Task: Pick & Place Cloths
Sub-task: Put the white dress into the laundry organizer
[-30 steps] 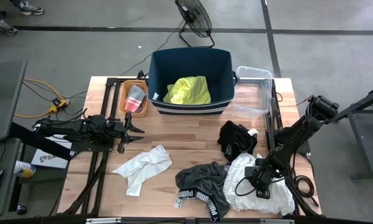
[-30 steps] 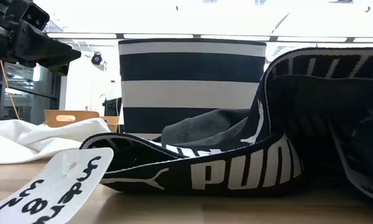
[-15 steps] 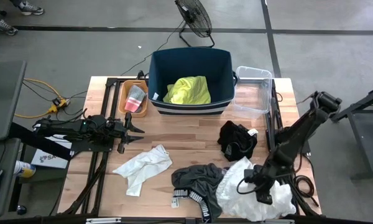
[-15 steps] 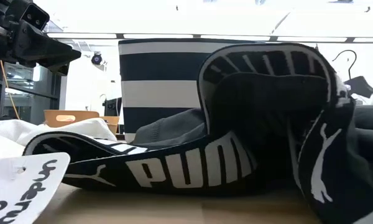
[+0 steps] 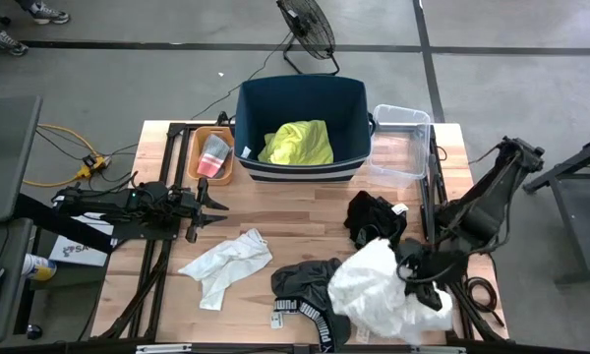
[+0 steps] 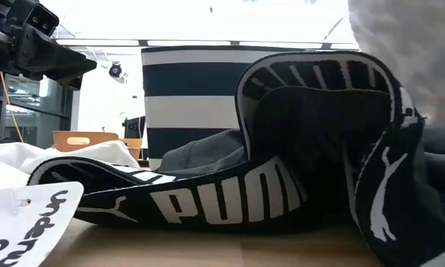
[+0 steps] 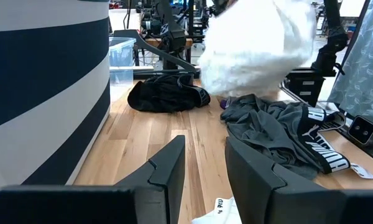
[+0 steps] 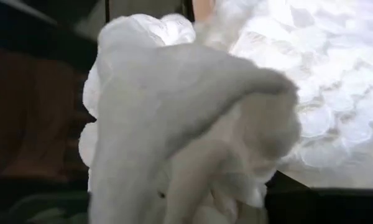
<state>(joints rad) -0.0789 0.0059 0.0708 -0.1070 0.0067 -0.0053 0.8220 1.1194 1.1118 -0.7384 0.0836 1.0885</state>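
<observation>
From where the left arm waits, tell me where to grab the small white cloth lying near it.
Take the small white cloth at its bunched upper corner nearest the left gripper, coming straight down from above: it lies flat and spread on the table, so only a raised fold gives the jaws something to pinch.

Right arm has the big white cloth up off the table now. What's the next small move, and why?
Probably keep raising it, then carry it toward the navy bin. The right gripper holds the white cloth, whose hem hangs clear of the dark grey shorts; more height should keep it off them. The left gripper waits at the table's left.
</observation>
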